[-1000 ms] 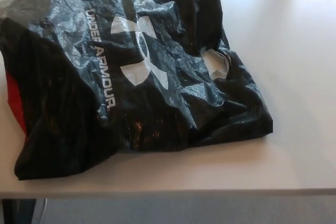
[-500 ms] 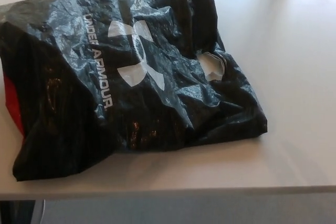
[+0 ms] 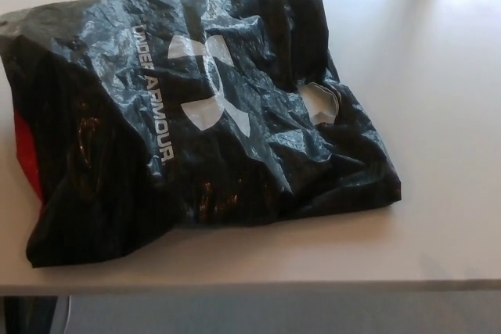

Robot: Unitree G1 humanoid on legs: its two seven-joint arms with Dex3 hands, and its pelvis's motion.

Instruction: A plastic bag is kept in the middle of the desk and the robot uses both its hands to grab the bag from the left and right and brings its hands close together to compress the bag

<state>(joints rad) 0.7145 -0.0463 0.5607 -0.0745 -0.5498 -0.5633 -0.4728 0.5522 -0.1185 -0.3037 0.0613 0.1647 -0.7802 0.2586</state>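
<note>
On my feed, a red strip (image 3: 23, 154) peeks out at the far left, partly hidden under the black plastic bag (image 3: 196, 115), which lies crumpled mid-desk (image 3: 438, 115). I see neither hand, so their state is unknown.

Soft, slightly blurred daylight from upper right, glare on the white desk (image 3: 438, 52), sheen across the crinkled bag (image 3: 196, 115).

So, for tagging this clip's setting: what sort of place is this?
Probably an office or lab: a plain white desk holding only a crumpled black plastic bag, with grey floor below. Little else shows.
</note>
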